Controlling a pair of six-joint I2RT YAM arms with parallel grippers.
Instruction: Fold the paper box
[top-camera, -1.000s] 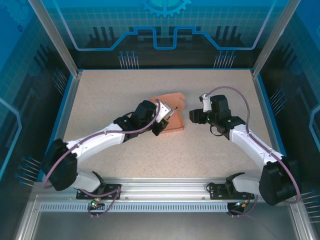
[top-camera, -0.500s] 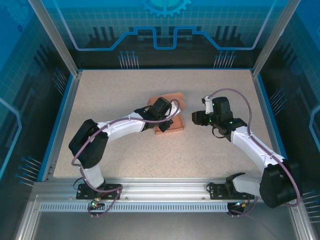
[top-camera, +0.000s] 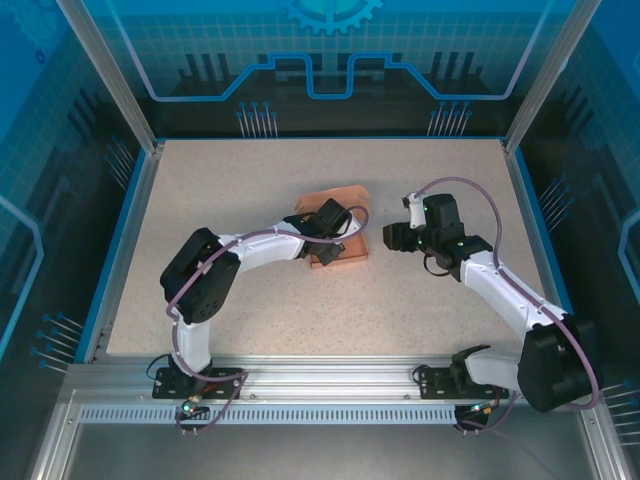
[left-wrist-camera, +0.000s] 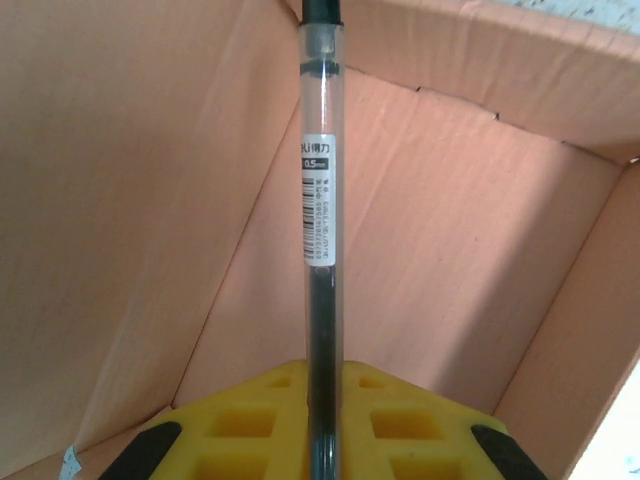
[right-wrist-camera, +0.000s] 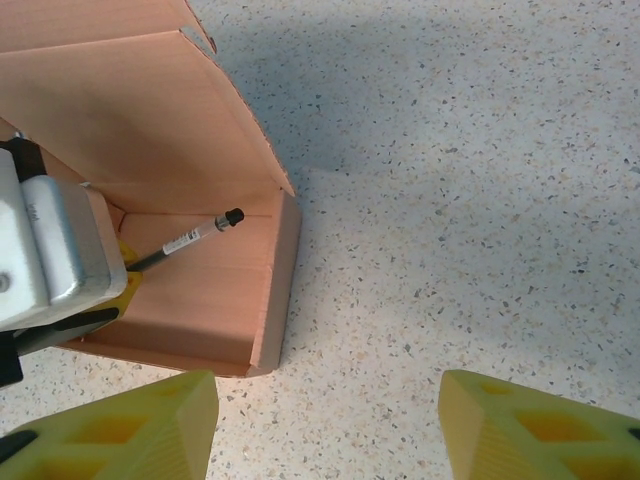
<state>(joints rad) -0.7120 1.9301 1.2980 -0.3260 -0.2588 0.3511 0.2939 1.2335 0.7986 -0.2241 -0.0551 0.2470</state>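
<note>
Since a second ago, my left arm (top-camera: 215, 270) has swung its elbow in from the desk's left edge toward the middle, and its claw has gone deeper into the box. The right arm (top-camera: 510, 295) has hardly shifted.

Findings, near to far:

1. Both arms reach from the near rail to mid-desk (top-camera: 250, 170).
2. Right claw (right-wrist-camera: 325, 430): fingers spread, nothing between them. It hangs over bare desk just right of the box, apart from it. The top view puts it at (top-camera: 392, 237).
3. Left claw (left-wrist-camera: 320, 420): fingers pressed together, pinching a pen (left-wrist-camera: 322, 200). The pen is a clear barrel with a printed label and a dark end, and it points away from the claw across the box floor. The right wrist view shows the pen (right-wrist-camera: 190, 240) tilted, its dark end near the far fold. I cannot tell whether it touches.
4. Box (top-camera: 345, 200): lies near the desk's centre, open on top. The low wall on its right stands upright, and a large flap (right-wrist-camera: 150, 100) rises on the far side.
</note>
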